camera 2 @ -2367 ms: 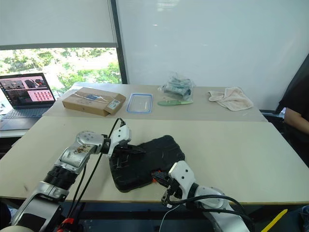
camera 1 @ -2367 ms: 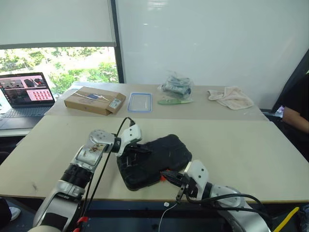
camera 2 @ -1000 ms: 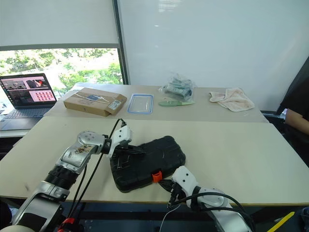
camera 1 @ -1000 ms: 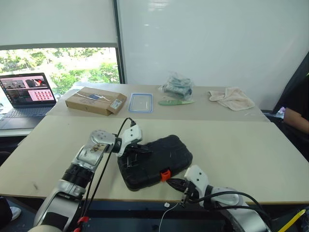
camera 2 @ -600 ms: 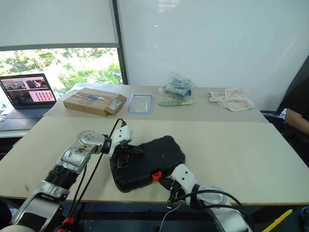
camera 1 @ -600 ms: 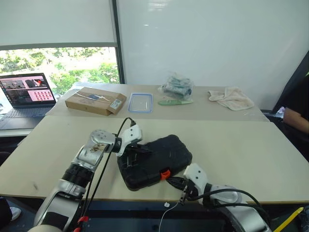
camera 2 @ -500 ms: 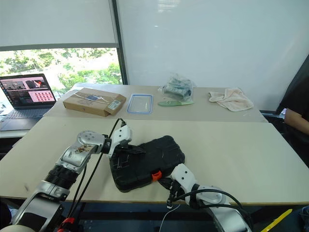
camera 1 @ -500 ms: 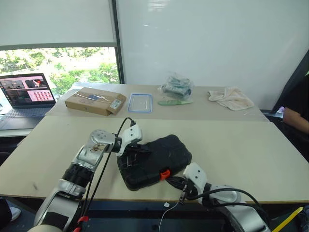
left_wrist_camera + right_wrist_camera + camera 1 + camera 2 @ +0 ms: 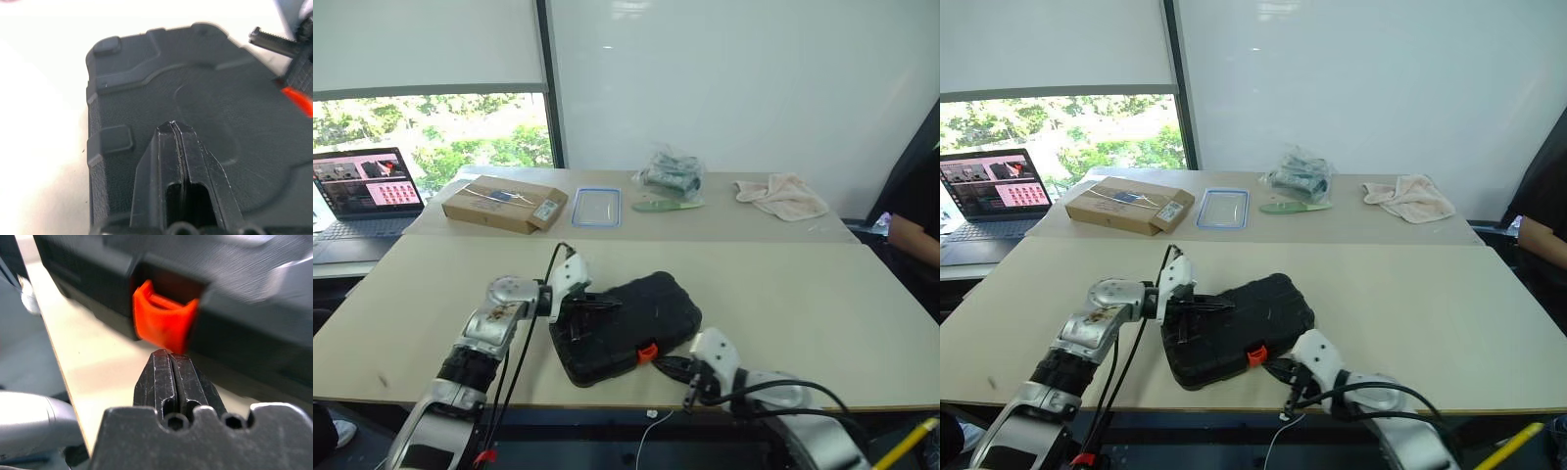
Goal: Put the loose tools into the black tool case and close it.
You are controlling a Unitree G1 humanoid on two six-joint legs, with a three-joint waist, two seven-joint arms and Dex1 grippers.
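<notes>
Right wrist view settles the key relation: the orange latch (image 9: pixel 165 320) sits directly ahead of the right gripper (image 9: pixel 171 363), just beyond its fingertips and apart from them, so any further push on the latch would run straight along the way that gripper already points. Its two fingers are pressed together and carry nothing. From the head views, the black tool case (image 9: pixel 625 328) lies lid-up and shut on the near table (image 9: pixel 822 313), close to the front edge, its long axis running on a diagonal from the near left to the far right, with the latch on the long side that faces the robot. No loose tools show on the tabletop. The right gripper is plainly the nearer one to the latch; the left gripper (image 9: pixel 590 307) is over the case's left end, well away from it. In the left wrist view its fingers (image 9: pixel 172 142) are also closed together, empty, lying low over the textured lid, though whether they press on the shell I cannot tell. My judgement is that only confirming the latch is seated remains.
</notes>
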